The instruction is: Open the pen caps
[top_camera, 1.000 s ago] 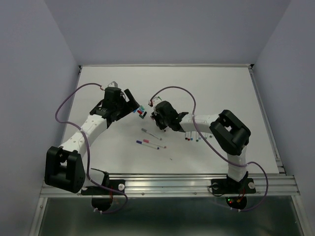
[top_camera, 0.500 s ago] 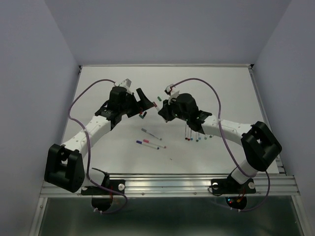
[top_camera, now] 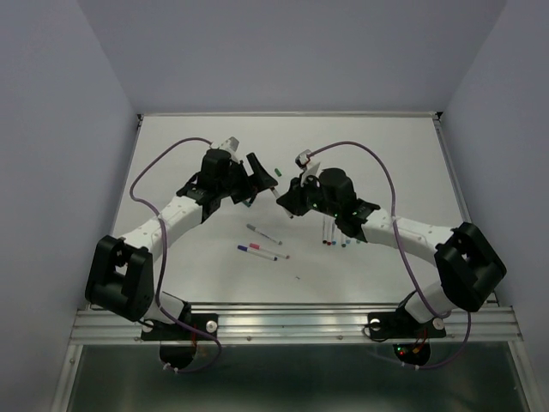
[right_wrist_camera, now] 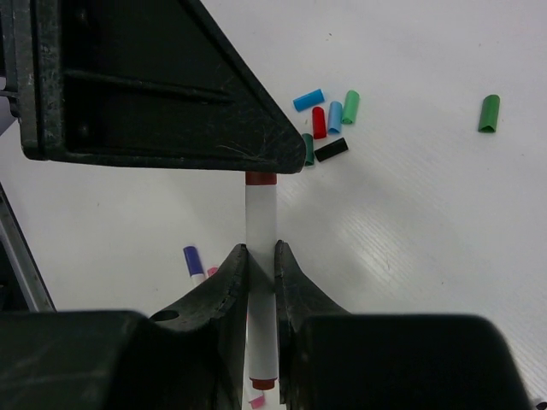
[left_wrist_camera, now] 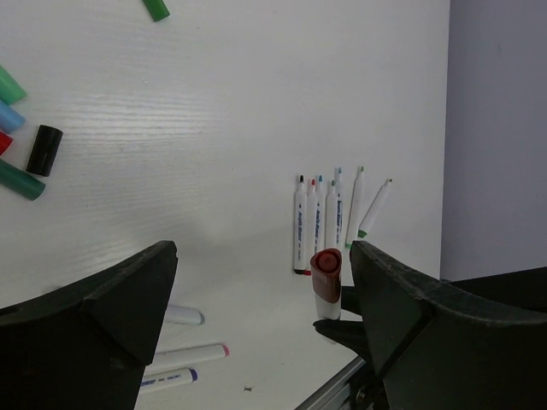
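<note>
My right gripper (right_wrist_camera: 261, 256) is shut on a white pen (right_wrist_camera: 261, 224), and the pen's dark red cap (right_wrist_camera: 261, 178) points at the left gripper. In the left wrist view that red cap (left_wrist_camera: 326, 263) stands between the wide-open fingers of my left gripper (left_wrist_camera: 263, 273), close to the right finger (left_wrist_camera: 402, 299) and apart from it. From above, the left gripper (top_camera: 262, 176) and right gripper (top_camera: 287, 193) face each other at mid-table. Loose pen caps lie in a cluster: blue (right_wrist_camera: 308, 99), red (right_wrist_camera: 319, 122), green (right_wrist_camera: 350, 107), black (right_wrist_camera: 331, 149). One green cap (right_wrist_camera: 488, 113) lies apart.
A row of uncapped white pens (top_camera: 339, 236) lies under the right arm, also seen from the left wrist (left_wrist_camera: 329, 218). Capped pens (top_camera: 257, 251) lie nearer the front edge. The metal rail (top_camera: 292, 322) runs along the table's near side.
The left gripper has swung toward the middle of the table and the right one has lifted the pen, and they now face each other. The red cap of the held pen now stands between the left gripper's fingers.
</note>
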Available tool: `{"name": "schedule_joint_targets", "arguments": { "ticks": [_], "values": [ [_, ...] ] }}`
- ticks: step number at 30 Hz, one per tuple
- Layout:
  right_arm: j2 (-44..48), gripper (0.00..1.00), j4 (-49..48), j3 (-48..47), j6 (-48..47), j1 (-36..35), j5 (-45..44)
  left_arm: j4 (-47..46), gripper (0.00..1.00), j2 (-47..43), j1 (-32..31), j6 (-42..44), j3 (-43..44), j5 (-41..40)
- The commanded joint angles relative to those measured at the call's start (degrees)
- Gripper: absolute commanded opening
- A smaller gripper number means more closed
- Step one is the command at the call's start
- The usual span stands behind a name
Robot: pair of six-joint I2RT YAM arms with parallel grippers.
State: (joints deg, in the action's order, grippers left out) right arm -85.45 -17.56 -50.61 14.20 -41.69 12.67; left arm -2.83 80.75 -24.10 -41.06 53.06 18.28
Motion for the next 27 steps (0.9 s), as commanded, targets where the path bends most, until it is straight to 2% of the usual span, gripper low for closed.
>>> {"name": "schedule_joint_targets", "arguments": {
  "ticks": [1,5,6,7,8,10,11,13,15,17,18,19,20,22,23,27],
  "values": [
    [1.52,0.01,-4.41,0.34,0.48,-0.32,0.52,-3.94,0.91,0.28,-0.86,-0.78,2.75,1.49],
    [1.08,0.01,-4.41,0.16,0.22,-0.32,0.34,-4.46,0.79,0.81,-1.21,-1.57,2.49,1.49],
    [0.90,0.01,-4.41,0.16,-0.04,-0.32,0.25,-4.55,0.73,0.90,-1.30,-1.74,2.49,1.41],
    [0.55,0.01,-4.24,-0.01,-0.13,-0.32,-0.01,-4.73,0.71,0.90,-1.48,-1.92,2.49,1.32],
    [0.37,0.01,-3.45,-0.54,-0.39,-0.32,-0.10,-4.73,0.60,0.90,-1.57,-2.01,2.49,1.23],
    [-0.24,0.01,-2.39,-0.81,-0.92,-0.32,-0.36,-4.82,0.57,0.99,-1.92,-2.10,2.66,0.70],
    [-0.59,0.01,-1.87,-1.42,-1.01,-0.32,-0.36,-4.73,0.50,0.99,-2.09,-2.18,2.75,0.44],
    [-1.03,0.01,-1.07,-1.77,-1.54,-0.32,-0.36,-4.73,0.48,1.16,-2.27,-2.18,2.84,0.17],
    [-1.56,0.01,0.16,-2.21,-1.72,-0.32,-0.36,-4.64,0.40,1.43,-2.44,-2.27,2.93,-0.09],
    [-1.74,0.01,0.60,-2.30,-1.98,-0.32,-0.36,-4.38,0.39,1.95,-2.62,-2.18,3.10,-0.09],
    [-1.74,0.01,0.77,-2.39,-2.15,-0.32,-0.54,-4.20,0.30,2.13,-2.71,-2.27,3.28,-0.09],
    [-1.82,0.01,0.86,-2.39,-2.16,-0.32,-0.45,-4.11,0.26,2.39,-2.80,-2.18,3.28,-0.09],
    [-1.91,0.01,0.86,-2.39,-2.24,-0.32,-0.54,-4.03,0.14,2.66,-2.97,-2.18,3.45,-0.09],
    [-2.18,0.01,1.30,-2.74,-2.50,-0.32,-0.71,-3.33,0.07,3.01,-3.06,-2.18,3.81,-0.35],
    [-2.18,0.01,1.48,-2.83,-2.59,-0.32,-0.54,-3.15,0.01,3.27,-3.15,-2.10,3.98,-0.70],
    [-2.44,0.01,3.31,-3.61,-3.21,-0.32,-0.19,-1.57,0.00,3.63,-3.85,-1.13,5.30,-2.71]
  ]
}}
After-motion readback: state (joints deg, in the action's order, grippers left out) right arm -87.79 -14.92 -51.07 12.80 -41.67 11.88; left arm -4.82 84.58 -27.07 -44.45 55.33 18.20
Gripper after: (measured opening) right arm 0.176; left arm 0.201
